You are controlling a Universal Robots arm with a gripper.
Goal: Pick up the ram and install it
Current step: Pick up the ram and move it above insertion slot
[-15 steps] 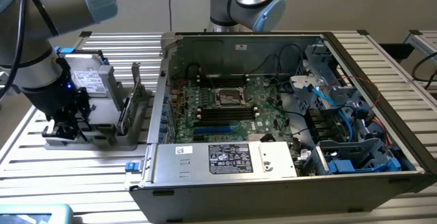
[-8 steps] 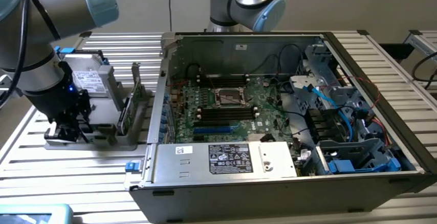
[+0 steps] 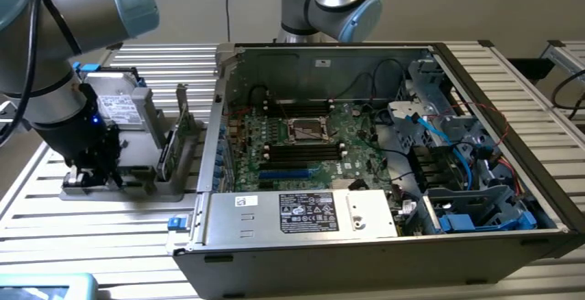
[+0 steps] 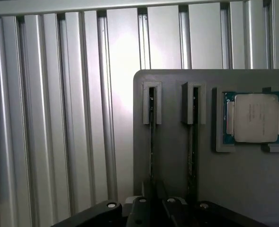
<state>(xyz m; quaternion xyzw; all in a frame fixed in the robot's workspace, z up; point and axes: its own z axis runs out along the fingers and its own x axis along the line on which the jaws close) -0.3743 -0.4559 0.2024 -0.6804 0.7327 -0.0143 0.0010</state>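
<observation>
one ram (image 4: pixel 152 142) stands edge-on in the grey holder (image 4: pixel 175 161) on the bench (image 3: pixel 46 211), lower left of the exterior view, the narrowed gripper (image 3: pixel 92 175) clamped on it.

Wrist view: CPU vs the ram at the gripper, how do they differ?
Pose: the CPU lies flat, lid up, in its pocket; the ram stands on edge in a slot. Shape: CPU squarish and wide; ram long and thin. The gripper is at the ram; the CPU lies off to the side, untouched. Both sit in the grey tray.
</observation>
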